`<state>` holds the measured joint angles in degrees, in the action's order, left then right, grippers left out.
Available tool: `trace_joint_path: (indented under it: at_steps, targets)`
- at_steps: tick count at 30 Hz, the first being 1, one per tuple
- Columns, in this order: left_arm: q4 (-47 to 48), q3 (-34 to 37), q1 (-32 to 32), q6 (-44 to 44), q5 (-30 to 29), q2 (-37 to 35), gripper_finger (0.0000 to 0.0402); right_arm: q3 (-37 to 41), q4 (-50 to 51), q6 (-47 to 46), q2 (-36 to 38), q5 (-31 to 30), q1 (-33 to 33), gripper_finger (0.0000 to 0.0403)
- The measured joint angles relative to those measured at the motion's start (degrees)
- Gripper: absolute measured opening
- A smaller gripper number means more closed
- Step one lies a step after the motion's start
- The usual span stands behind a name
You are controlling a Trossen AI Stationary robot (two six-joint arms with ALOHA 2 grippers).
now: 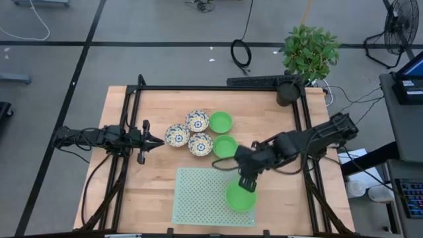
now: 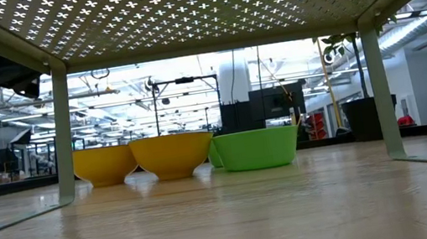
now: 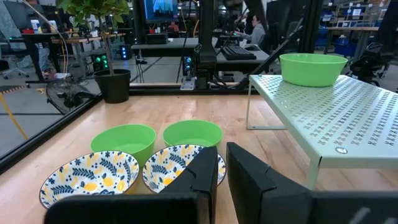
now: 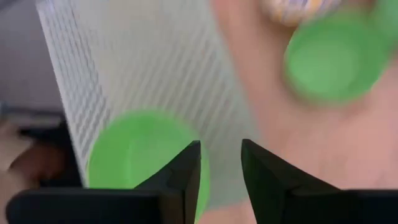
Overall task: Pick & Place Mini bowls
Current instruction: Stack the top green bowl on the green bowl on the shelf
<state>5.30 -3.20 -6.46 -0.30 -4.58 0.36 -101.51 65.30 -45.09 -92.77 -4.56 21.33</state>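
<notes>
One green mini bowl (image 1: 240, 197) sits upright on the pale-green perforated stand (image 1: 198, 195), near its right end; the left wrist view shows this green mini bowl (image 3: 313, 68) on the stand's raised top. My right gripper (image 1: 247, 180) is opening as it moves high above that bowl's far rim; in its own wrist view, my right gripper (image 4: 221, 165) has nothing between its fingers. Three floral bowls (image 1: 176, 135) (image 1: 197, 121) (image 1: 200, 144) and two green bowls (image 1: 220, 121) (image 1: 225, 146) stand on the table at mid-centre. My left gripper (image 1: 155, 141) waits shut at the left, pointing level at them.
The stand rests on thin legs (image 2: 63, 133), with free room under it. A potted plant (image 1: 307, 53) stands at the far right corner. A black frame rail (image 1: 218, 87) runs along the table's far edge. Bare wood lies to the left of the stand.
</notes>
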Motion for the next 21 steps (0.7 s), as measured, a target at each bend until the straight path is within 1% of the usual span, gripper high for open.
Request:
trace_joint_path:
  at_steps: [5,10,11,12,13,14,19,21]
  targets:
    - [0.00,0.00,0.01,0.00,0.00,0.00,0.0037,0.00,-3.11,11.44,3.61,-14.56,-1.56,0.0107]
    - [0.00,0.00,0.00,0.00,0.00,0.02,0.0037,-0.02,-6.82,24.18,5.20,-29.64,-3.83,0.0113]
    - [0.00,0.00,0.00,-0.02,0.00,0.00,0.0037,-0.02,-7.50,25.84,5.20,-31.66,-4.68,0.0116]
    - [0.00,0.00,0.02,0.00,0.00,0.02,0.0037,-0.02,-8.08,27.02,5.19,-32.40,-5.88,0.0119]
    - [0.00,0.00,0.01,-0.01,0.00,0.02,0.0037,-0.02,-8.70,27.96,5.15,-32.04,-7.22,0.0124]
    - [0.00,0.00,0.01,-0.01,0.00,0.01,0.0037,-0.02,-9.28,28.73,5.11,-30.16,-8.91,0.0130]
    - [0.00,0.00,0.00,0.00,0.00,0.02,0.0037,-0.02,-12.96,31.88,4.09,-17.47,-19.51,0.0177]
    - [0.00,0.00,0.02,0.00,0.00,0.02,0.0037,-0.02,-12.77,33.20,3.34,-14.02,-24.59,0.0195]
